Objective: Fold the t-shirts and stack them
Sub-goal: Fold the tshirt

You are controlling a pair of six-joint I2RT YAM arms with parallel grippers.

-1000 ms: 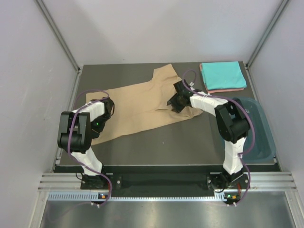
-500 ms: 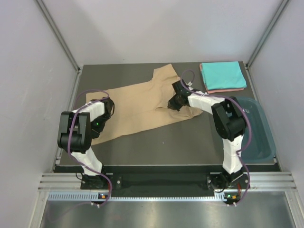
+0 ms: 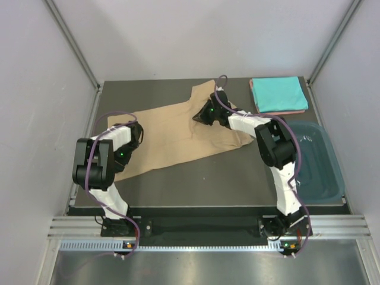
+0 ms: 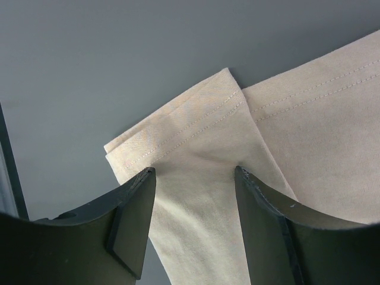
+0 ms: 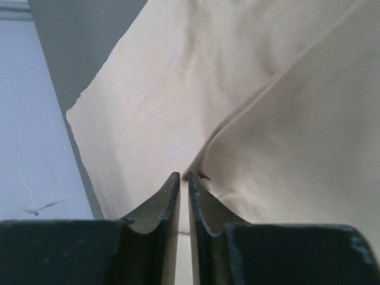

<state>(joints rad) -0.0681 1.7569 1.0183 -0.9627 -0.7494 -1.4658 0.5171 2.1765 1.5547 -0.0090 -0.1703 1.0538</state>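
Grey walls enclose a dark desk (image 3: 196, 178) where the tan t-shirt (image 3: 166, 136) lies spread out and the turquoise t-shirt (image 3: 278, 93) sits folded on the salmon-pink t-shirt (image 3: 288, 111) at the far right corner. A dark teal tub (image 3: 332, 193) stands at the right edge beside the right arm, its floor in view. The left hand (image 4: 193, 178) gapes astride the tan t-shirt's folded corner; the right hand (image 5: 184, 178) is pinched closed on a raised crease of it.

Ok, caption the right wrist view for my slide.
Right hand closed on a raised fold of the tan t-shirt.
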